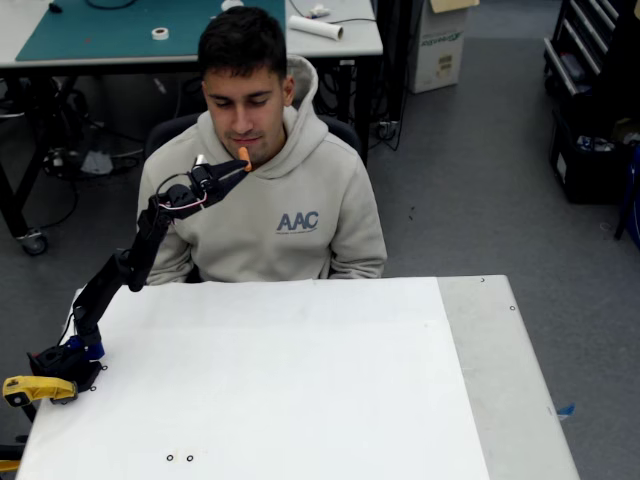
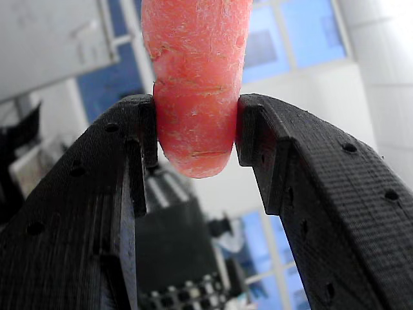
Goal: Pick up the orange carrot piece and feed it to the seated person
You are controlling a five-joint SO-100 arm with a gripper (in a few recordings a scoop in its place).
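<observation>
The orange carrot piece is held high above the table, just below the seated person's mouth. My black gripper is shut on it, raised at the end of the stretched-out arm. In the wrist view the carrot piece stands upright, pinched near its rounded lower end between the two black fingers of the gripper. The seated person in a beige hoodie sits behind the table, head tilted down toward the carrot.
The white table spreads in front of the person, with a grey strip along its right side. The arm's base is clamped at the table's left edge beside a yellow part. A desk stands behind the person.
</observation>
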